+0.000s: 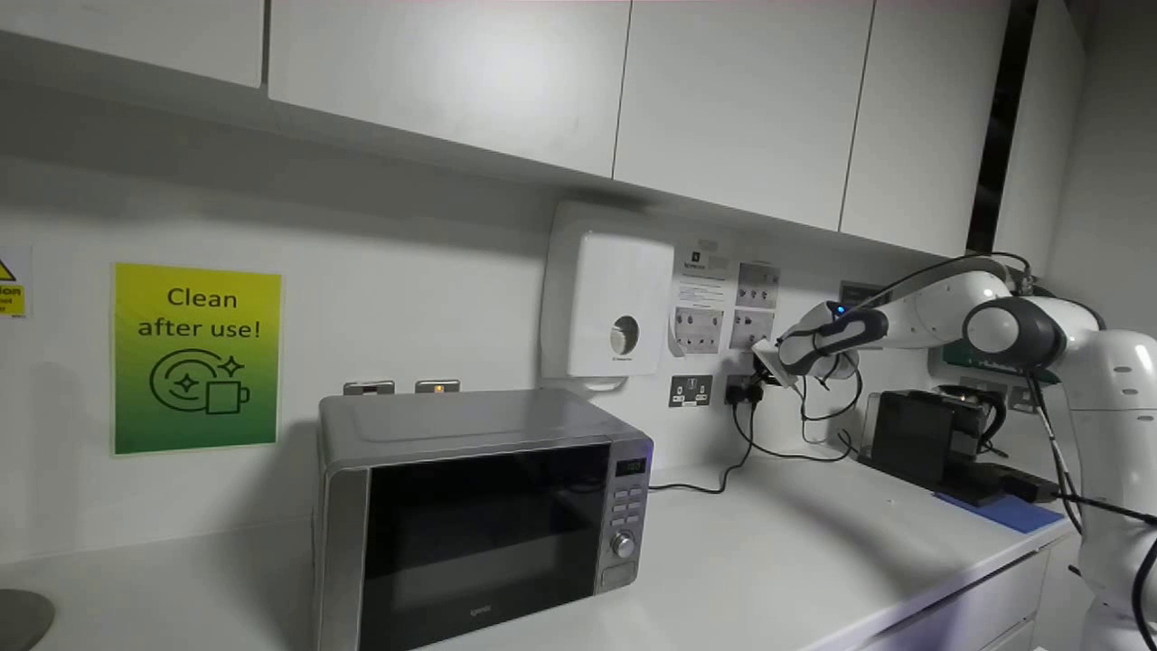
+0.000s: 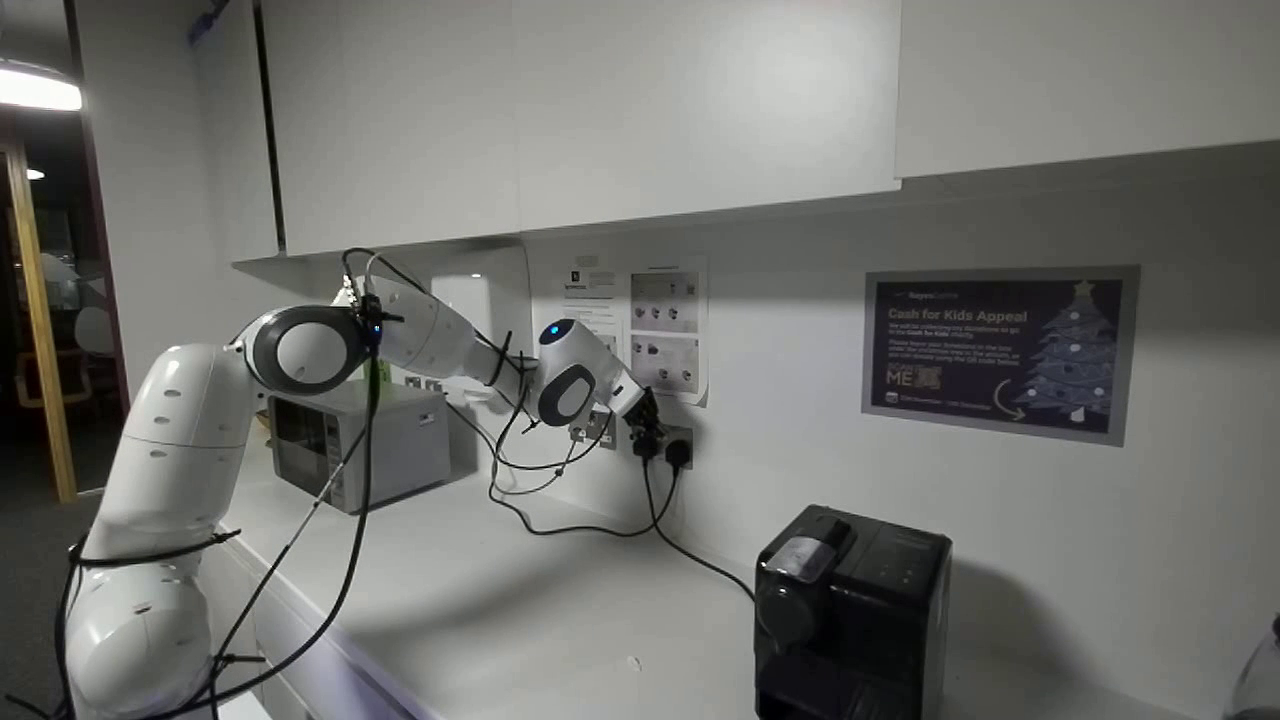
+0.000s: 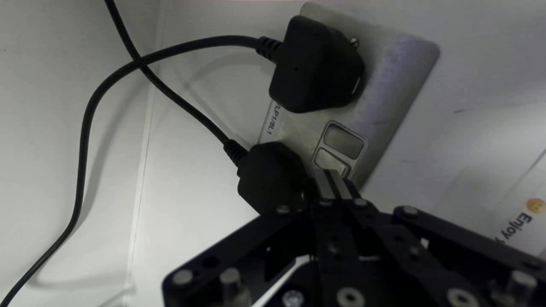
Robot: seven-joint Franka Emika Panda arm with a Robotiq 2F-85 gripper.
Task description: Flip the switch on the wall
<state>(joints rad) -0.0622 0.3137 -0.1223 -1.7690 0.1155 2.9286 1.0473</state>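
Note:
In the wrist view a metal double socket plate (image 3: 394, 81) on the wall carries two small rocker switches side by side, a farther switch (image 3: 344, 142) and a nearer switch (image 3: 330, 161). Black plugs fill its sockets, an upper plug (image 3: 315, 66) and a lower plug (image 3: 271, 175). My gripper (image 3: 334, 184) is shut, with its two fingertips together and nothing between them. The tips overlap the lower edge of the nearer switch; I cannot tell whether they touch it. In both exterior views the gripper (image 1: 766, 366) (image 2: 645, 418) is at the wall beside the plugs, and the switches are hidden.
Black cables (image 3: 85, 123) hang from the plugs to the worktop (image 1: 723, 561). Another socket (image 1: 690, 391) is on the wall nearby. A microwave (image 1: 488, 533) and a coffee machine (image 2: 850, 610) stand on the worktop. Wall cupboards (image 1: 741, 108) overhang the arm.

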